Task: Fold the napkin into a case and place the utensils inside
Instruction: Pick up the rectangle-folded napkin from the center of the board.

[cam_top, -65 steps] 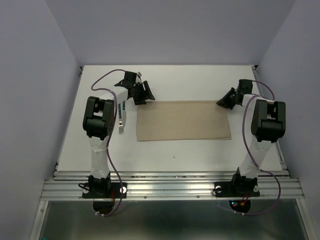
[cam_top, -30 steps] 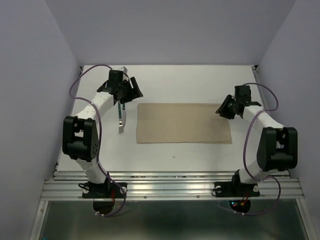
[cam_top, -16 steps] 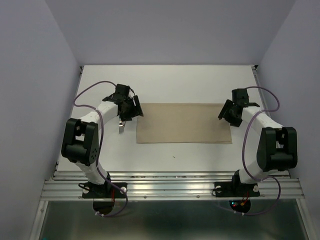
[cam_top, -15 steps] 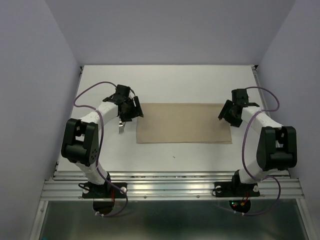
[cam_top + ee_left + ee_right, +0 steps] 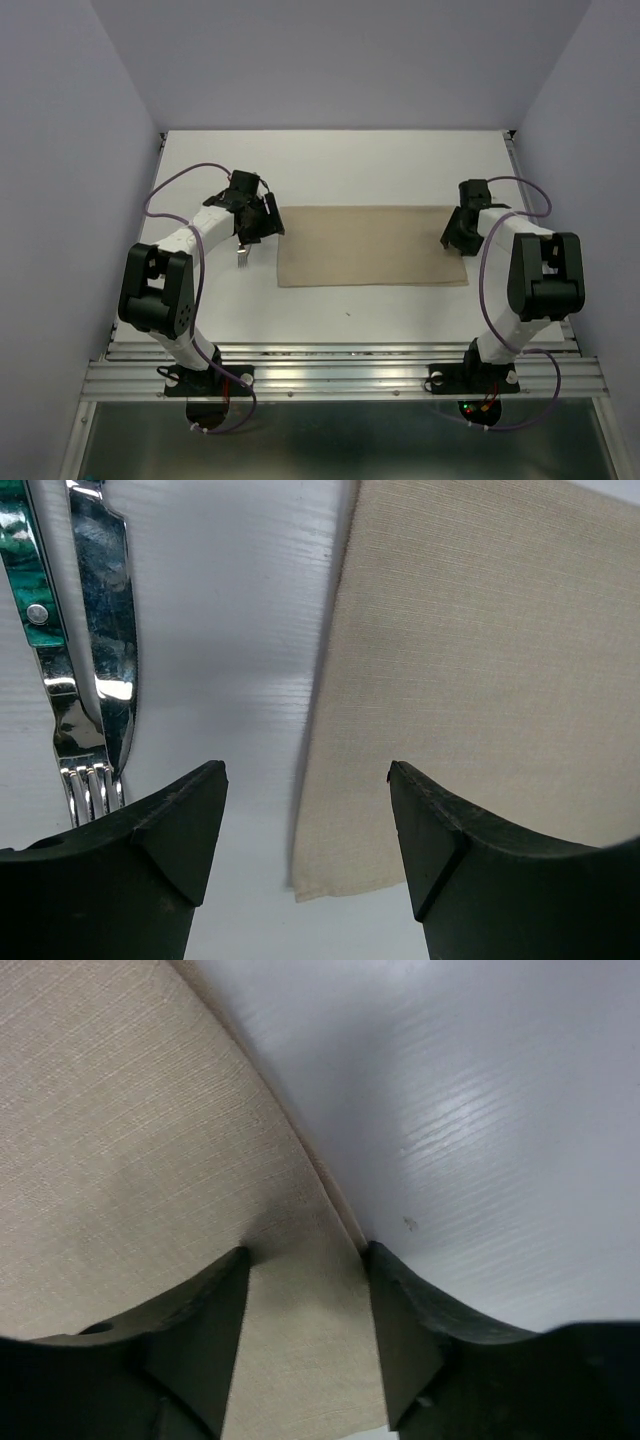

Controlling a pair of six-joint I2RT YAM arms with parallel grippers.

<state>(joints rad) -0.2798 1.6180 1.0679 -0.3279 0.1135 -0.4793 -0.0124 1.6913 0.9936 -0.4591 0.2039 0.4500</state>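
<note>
napkin: a plain tan cloth [image 5: 372, 245] lying flat as a wide oblong in the middle of the bench [image 5: 400, 160], long side running left to right.
napkin close up: fine woven texture, smooth, no big creases [image 5: 480, 680]; along its right edge a second layer shows just under the top one [image 5: 130, 1160].
utensils: on the bare bench just left of the napkin [image 5: 243, 250], apart from it, lying side by side and pointing toward the near edge.
fork: silver tines, green handle with a rivet [image 5: 60, 710], touching or nearly touching the knife.
knife: silver blade [image 5: 108, 630], just right of the fork, on the side nearer the napkin.
left pincer: low over the napkin's left edge [image 5: 258, 222]; jaws spread wide, holding nothing [image 5: 305, 775]. one finger sits over the fork tines, the other over the cloth, with the napkin's edge and one left corner in the gap between them.
right pincer: down at the napkin's right edge [image 5: 458, 235]; jaws apart [image 5: 305, 1250], tips at or on the cloth, a flat strip of napkin edge lying between them, not pinched.
bench: white, faintly ribbed surface [image 5: 480, 1110].
arms: both reach in from the near edge, one to each short end of the napkin.
</note>
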